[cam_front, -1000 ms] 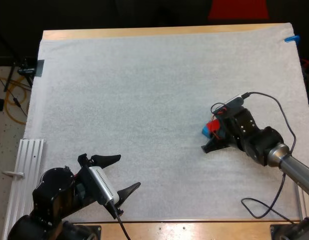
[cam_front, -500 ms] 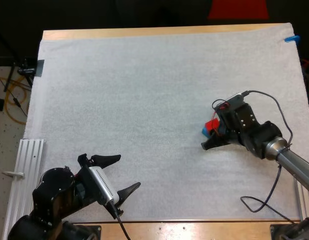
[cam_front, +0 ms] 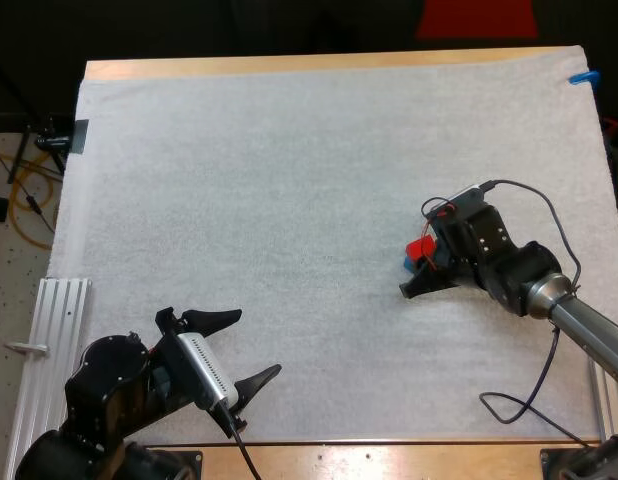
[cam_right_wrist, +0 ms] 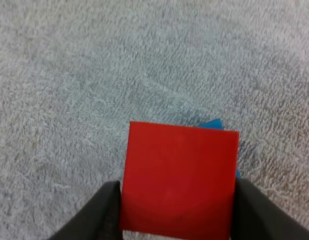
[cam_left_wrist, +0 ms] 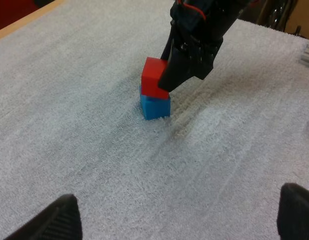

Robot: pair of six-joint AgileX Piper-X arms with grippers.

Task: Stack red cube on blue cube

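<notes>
Right gripper (cam_front: pixel 419 268) is clamping red cube (cam_left_wrist: pixel 153 77) at 4 o'clock, seating it slightly off-centre on blue cube (cam_left_wrist: pixel 155 106). Left gripper (cam_front: pixel 251 345) is hanging wide open at 7 o'clock, clear.

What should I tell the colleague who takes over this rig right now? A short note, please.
The left gripper is open, idle at the near edge of the mat.
The right gripper is shut on the red cube, which appears to rest on the blue cube, slightly off-centre, on the mat's right side.
Done: pick and placing.
Left: open the right gripper, lift away, check the stack.
</notes>
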